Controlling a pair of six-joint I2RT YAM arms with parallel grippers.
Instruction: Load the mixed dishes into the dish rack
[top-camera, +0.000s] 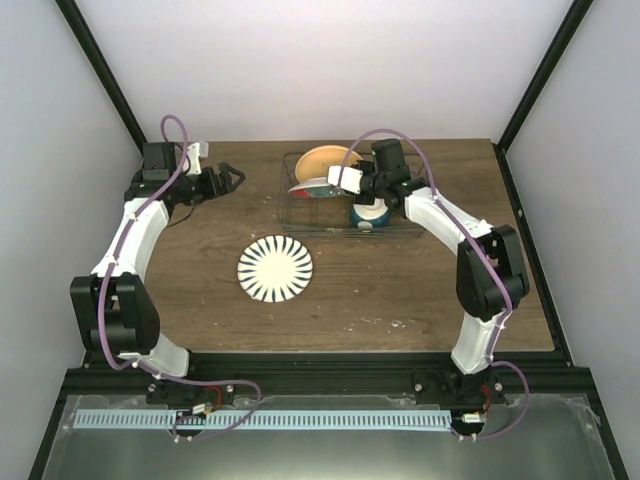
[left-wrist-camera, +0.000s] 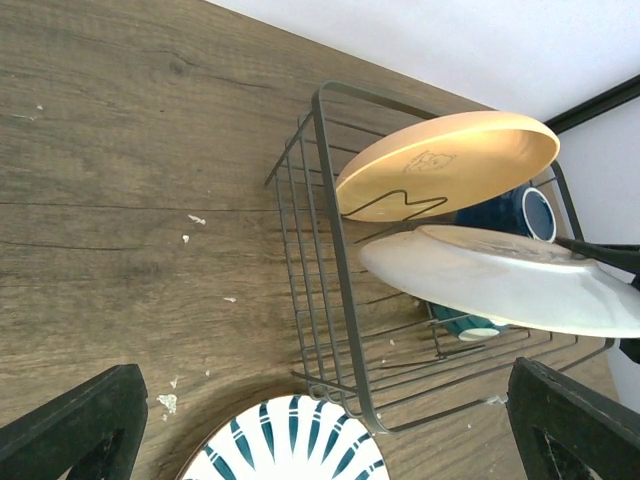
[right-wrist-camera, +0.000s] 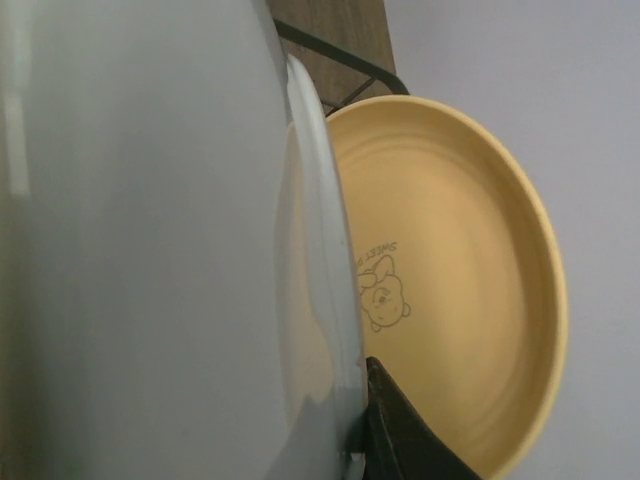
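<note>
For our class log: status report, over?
Left gripper open, empty. Right gripper shut on floral plate over dish rack, beside orange-yellow plate. Striped plate on table.

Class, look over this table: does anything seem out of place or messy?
A blue-and-white striped plate lies flat on the table, outside the dish rack; small white flecks litter the wood near it.

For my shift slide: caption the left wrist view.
Orange-yellow plate leans in the dish rack; floral plate tilted beside it; striped plate on the table.
</note>
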